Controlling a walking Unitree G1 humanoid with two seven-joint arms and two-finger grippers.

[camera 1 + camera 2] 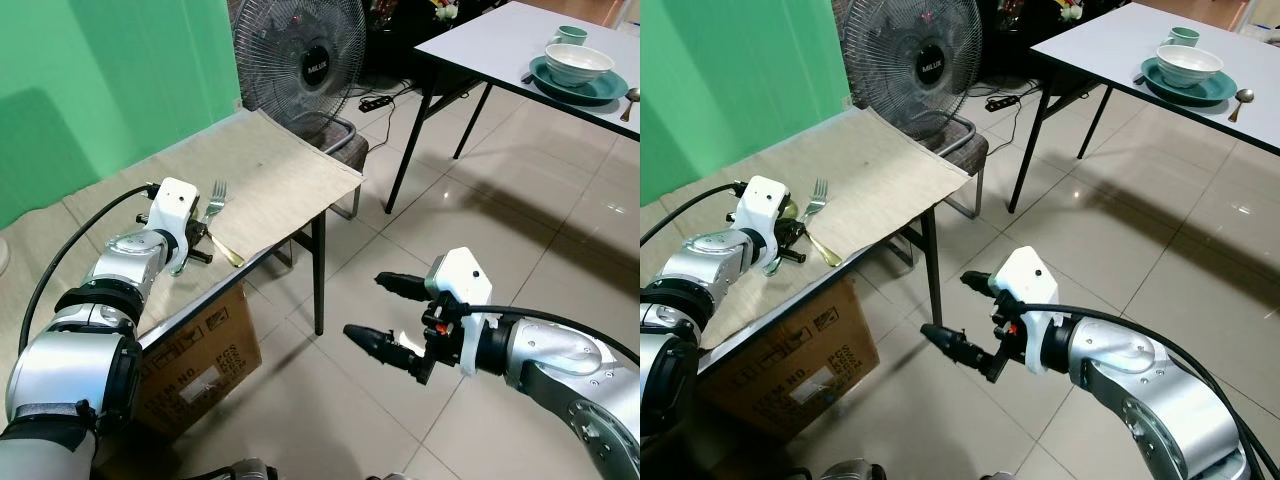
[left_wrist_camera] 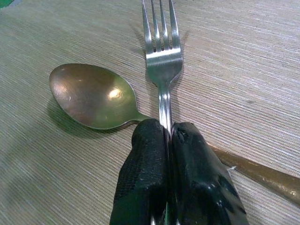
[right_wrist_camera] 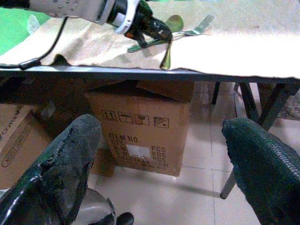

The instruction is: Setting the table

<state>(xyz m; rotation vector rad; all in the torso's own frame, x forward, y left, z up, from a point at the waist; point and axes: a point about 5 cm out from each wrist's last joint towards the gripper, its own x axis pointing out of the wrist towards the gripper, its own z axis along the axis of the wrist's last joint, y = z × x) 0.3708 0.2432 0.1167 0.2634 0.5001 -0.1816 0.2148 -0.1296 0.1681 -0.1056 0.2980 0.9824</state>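
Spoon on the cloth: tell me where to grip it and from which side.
Grip the spoon at its thin neck just behind the bowl, coming from above. It lies flat on the cloth, crossed under the fork the left gripper already pinches, so approach from the bowl's far side.

— What sort of place is this?

— A lived-in room made over for recording. A green backdrop (image 1: 110,80) stands along the far edge of a cloth-covered table (image 1: 270,190), and a cardboard box (image 1: 200,365) sits under its near edge.

— Anything homely?

— Glossy floor tiles (image 1: 500,230), a standing fan (image 1: 300,65), and a white table (image 1: 500,45) with a teal plate (image 1: 580,85), bowl (image 1: 578,62) and cup (image 1: 570,35) at its corner.
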